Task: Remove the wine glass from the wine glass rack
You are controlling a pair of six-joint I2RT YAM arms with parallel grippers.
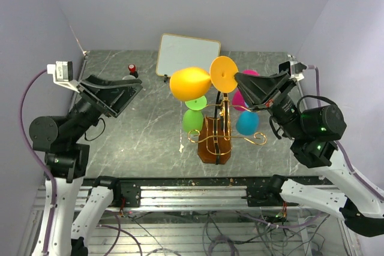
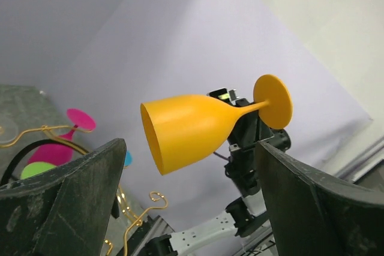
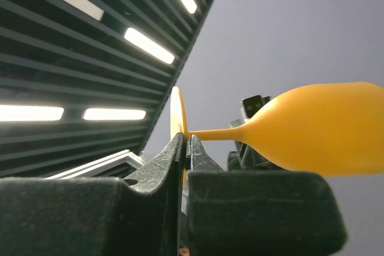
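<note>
At the left of the top view, the left tool (image 1: 135,90) hangs above the grey marble bench (image 1: 144,130), its fingers spread wide and holding nothing. Its own camera shows the two dark fingers (image 2: 66,202) far apart at the bottom corners, with the left tool (image 2: 189,145) facing the glass from well away. Behind it, near the back of the bench, stands a small red-capped item (image 1: 131,69), and further right a white framed board (image 1: 188,55) leans upright.

At the centre, the orange wine glass (image 1: 189,83) lies on its side in the air, bowl to the left and round foot to the right. In the left wrist view the wine glass (image 2: 186,127) is clear of the gold wire arms, which sit lower left.

Below it in the top view stands the wine glass rack (image 1: 215,142), a brown wooden body with curled gold wires. A green glass (image 1: 193,119), a pink glass (image 1: 242,97) and a blue glass (image 1: 247,122) are around it.

From the right, the right tool (image 1: 236,77) reaches in. Its camera shows the right tool (image 3: 185,142) pinched shut on the thin edge of the foot, with the stem and bowl of the wine glass (image 3: 324,127) stretching right.
</note>
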